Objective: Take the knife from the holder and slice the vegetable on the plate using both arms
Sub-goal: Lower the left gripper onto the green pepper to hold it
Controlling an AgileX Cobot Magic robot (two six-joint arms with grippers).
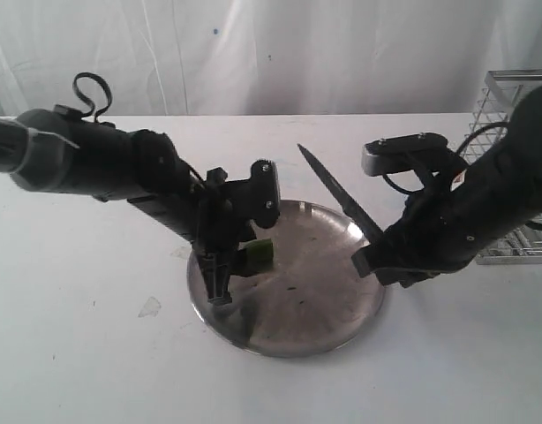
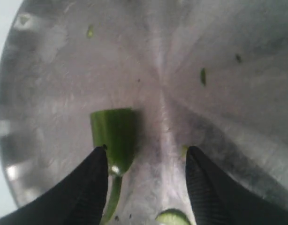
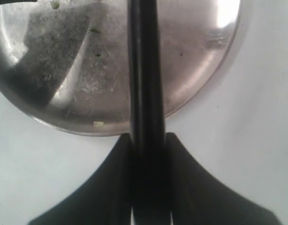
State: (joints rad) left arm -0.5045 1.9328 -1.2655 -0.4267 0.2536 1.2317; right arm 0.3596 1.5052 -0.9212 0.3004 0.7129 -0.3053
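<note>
You see vegetable [image 2: 113, 136]: glossy green stub, flat-cut end, thin stem | plate [image 1: 317, 305]: scuffed dull steel | left gripper [image 2: 147, 152]: jaws wide, one fingertip at it | right gripper [image 3: 148, 139]: clamped on black-handled knife [image 1: 337, 196]

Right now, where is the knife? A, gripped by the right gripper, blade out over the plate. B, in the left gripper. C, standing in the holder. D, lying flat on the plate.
A: the right gripper is clamped on the knife, whose blade reaches out over the plate, clear of the holder.

Vegetable [image 1: 260, 254] on plate [image 1: 328, 329]; holder [image 1: 493, 106] right of plate.
</note>
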